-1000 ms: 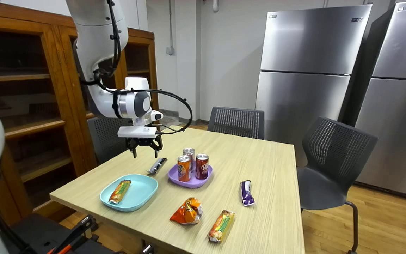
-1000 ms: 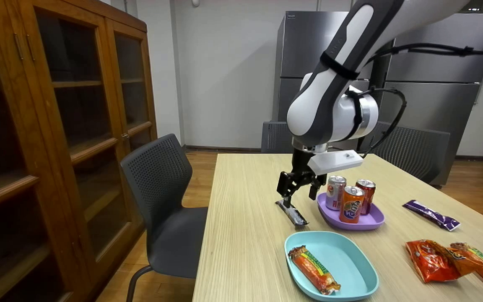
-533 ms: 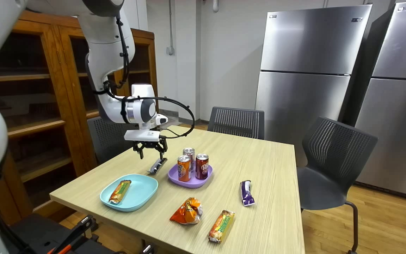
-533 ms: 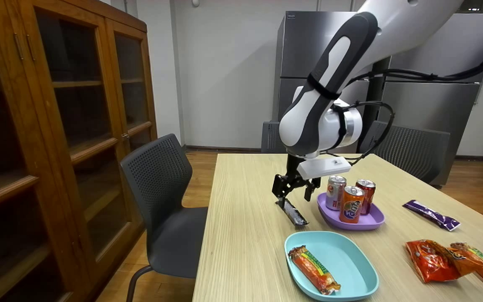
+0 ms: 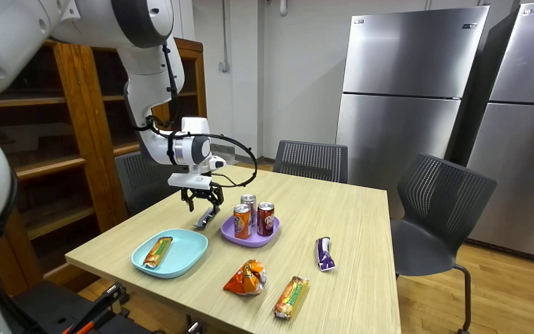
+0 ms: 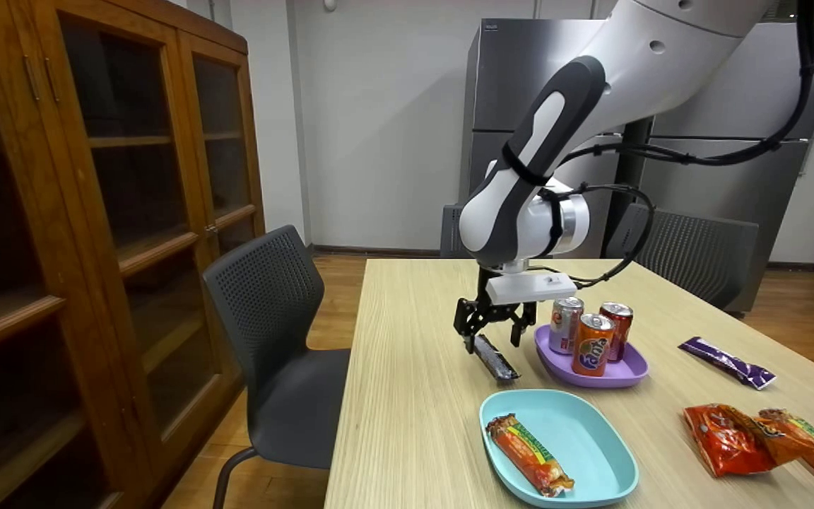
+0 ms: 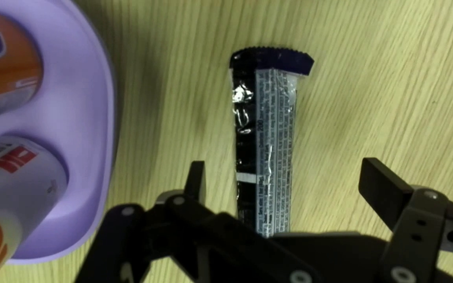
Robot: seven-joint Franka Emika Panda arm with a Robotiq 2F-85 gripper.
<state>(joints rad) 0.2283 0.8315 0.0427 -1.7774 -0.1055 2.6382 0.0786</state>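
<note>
My gripper (image 7: 281, 169) is open and empty above a dark snack bar (image 7: 267, 137) that lies on the table, its printed back facing up. In the wrist view the bar runs between the spread fingers (image 7: 383, 188), nearer the left one; its near end is hidden behind the gripper. Both exterior views show the gripper (image 5: 203, 207) (image 6: 492, 343) low over the bar (image 5: 206, 219) (image 6: 495, 360). A purple tray (image 7: 89, 118) (image 6: 605, 380) stands beside the bar. It holds an orange can (image 6: 591, 346), a silver can (image 6: 564, 325) and a dark red can (image 6: 617, 329).
A teal plate (image 5: 188, 250) with an orange-and-yellow wrapped bar (image 5: 158, 253) stands near the table edge. An orange snack bag (image 5: 248, 277), another wrapped bar (image 5: 291, 297) and a purple bar (image 5: 325, 254) lie on the table (image 5: 359, 232). Chairs (image 6: 266, 304) surround it.
My gripper has moved down toward the table and over the dark bar, rightward in one exterior view and slightly leftward in the other. It stays open. The objects have not moved.
</note>
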